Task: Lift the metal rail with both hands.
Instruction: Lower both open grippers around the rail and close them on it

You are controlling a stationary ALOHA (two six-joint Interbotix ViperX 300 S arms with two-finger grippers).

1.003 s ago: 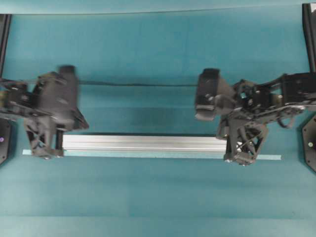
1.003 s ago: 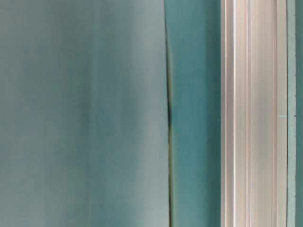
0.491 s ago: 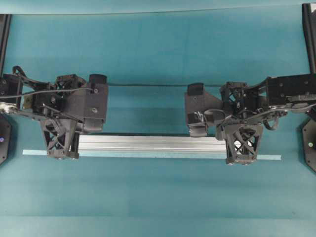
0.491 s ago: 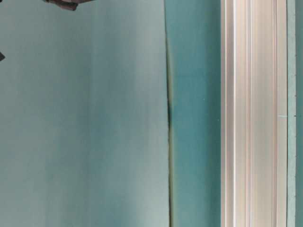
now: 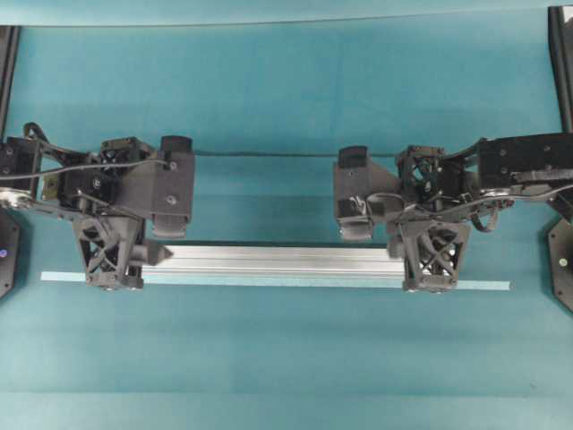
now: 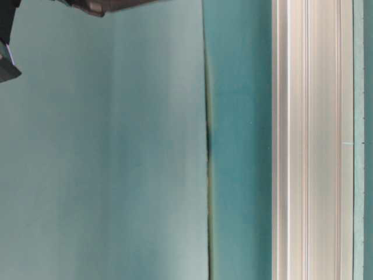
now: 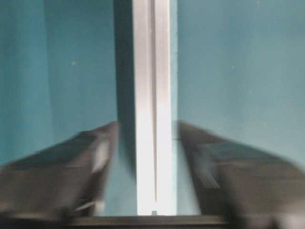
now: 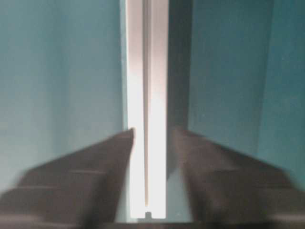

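While the aluminium extrusion rail lies flat along the teal mat's front half, the left gripper and right gripper straddle its ends, jaws parted, gripping nothing; both should close squarely and together before lifting level.

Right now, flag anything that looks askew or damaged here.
Nothing stands out. The metal rail lies straight along the tape strip, with the left gripper and right gripper each straddling an end.
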